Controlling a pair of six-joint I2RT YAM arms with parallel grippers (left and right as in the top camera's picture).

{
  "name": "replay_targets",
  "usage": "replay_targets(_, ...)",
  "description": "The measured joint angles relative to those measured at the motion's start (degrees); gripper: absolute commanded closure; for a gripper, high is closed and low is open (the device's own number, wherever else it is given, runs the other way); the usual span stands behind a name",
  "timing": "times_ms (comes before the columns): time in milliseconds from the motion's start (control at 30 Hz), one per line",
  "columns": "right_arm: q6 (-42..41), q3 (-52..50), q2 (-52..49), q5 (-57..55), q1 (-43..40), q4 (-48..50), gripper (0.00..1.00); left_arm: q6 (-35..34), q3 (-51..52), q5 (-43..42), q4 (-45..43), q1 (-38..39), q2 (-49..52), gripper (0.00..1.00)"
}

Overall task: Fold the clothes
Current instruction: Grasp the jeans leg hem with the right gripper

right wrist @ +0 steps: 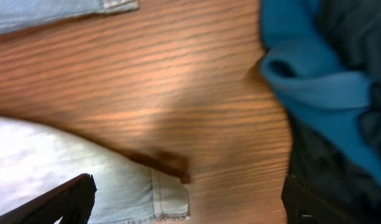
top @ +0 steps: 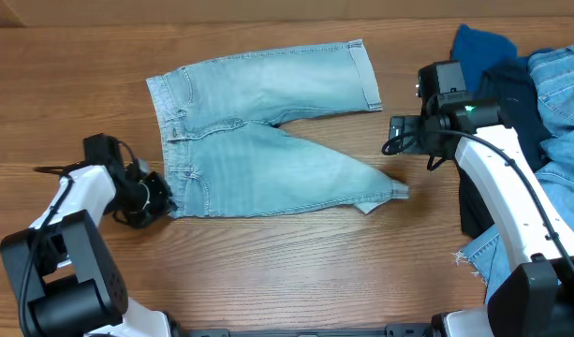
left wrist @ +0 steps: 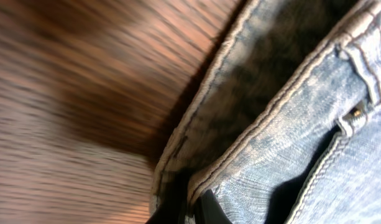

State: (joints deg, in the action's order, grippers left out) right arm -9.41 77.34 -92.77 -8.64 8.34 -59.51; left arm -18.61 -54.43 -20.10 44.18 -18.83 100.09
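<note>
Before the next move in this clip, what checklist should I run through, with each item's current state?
1. Left tool shut on the jeans at the waistband: ok.
2. Grip holds both waistband layers: cannot tell, the close view is blurred.
3. Right tool open: ok.
4. Right tool gripping the lower leg hem: not ok, the hem lies ungripped on the table below its open fingers.
5. Upper leg lined up with the lower leg: not ok, they splay apart.
6. Clothes pile apart from the jeans: ok.
</note>
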Motion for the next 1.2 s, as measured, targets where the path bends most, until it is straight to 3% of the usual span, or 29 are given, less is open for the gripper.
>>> replay_targets(300,-0.24,-0.96,-1.38,12.92,0.00,-7.04,0.00,1.07,-0.04,0.46,0.02,-1.95,0.00,0.96)
replay_targets(567,-4.09,-10.62,-9.01,17.42,-0.07,2.40,0.01,1.22,-0.04,0.68,0.17,-1.97,0.00,0.95)
replay_targets(600,-4.44,-11.32,-9.51,18.12,-0.07,3.50,0.05,1.22,-0.04,0.68,0.17,-1.95,0.00,0.96)
replay_targets(633,-4.68,-12.39,-10.01,19.21,-0.07,4.55,0.24,1.22,-0.04,0.68,0.17,-1.97,0.00,0.96)
replay_targets(667,-4.96,-13.38,-10.08,20.85,-0.07,5.33,0.69,1.22,-0.04,0.68,0.17,-1.95,0.00,0.96)
replay_targets(700,-5.29,-13.68,-10.08,21.46,-0.07,5.79,0.93,1.22,-0.04,0.68,0.17,-1.95,0.00,0.96)
replay_targets(733,-5.38,-13.88,-10.08,22.27,-0.09,6.99,0.96,1.22,-0.04,0.68,0.20,-1.97,0.00,0.96)
replay_targets(867,-5.55,-12.83,-10.08,23.26,-0.66,13.18,0.94,1.20,-0.04,0.66,0.46,-1.97,0.00,0.96)
replay_targets(933,-4.44,-4.79,-10.14,21.20,-1.77,9.35,0.92,1.22,-0.04,0.42,0.76,-1.95,0.00,0.95)
replay_targets(1033,-0.33,10.45,-7.15,20.68,-1.44,0.50,0.71,1.20,-0.04,-1.88,0.83,-1.90,0.00,0.95)
replay_targets(1133,0.94,12.50,-4.26,18.60,-1.44,-15.19,0.48,1.20,-0.04,-0.92,0.61,-1.92,0.00,0.95)
replay_targets(1200,1.44,11.08,-4.26,16.61,-2.03,-21.51,0.40,1.20,-0.04,0.13,0.44,-1.97,0.00,0.95)
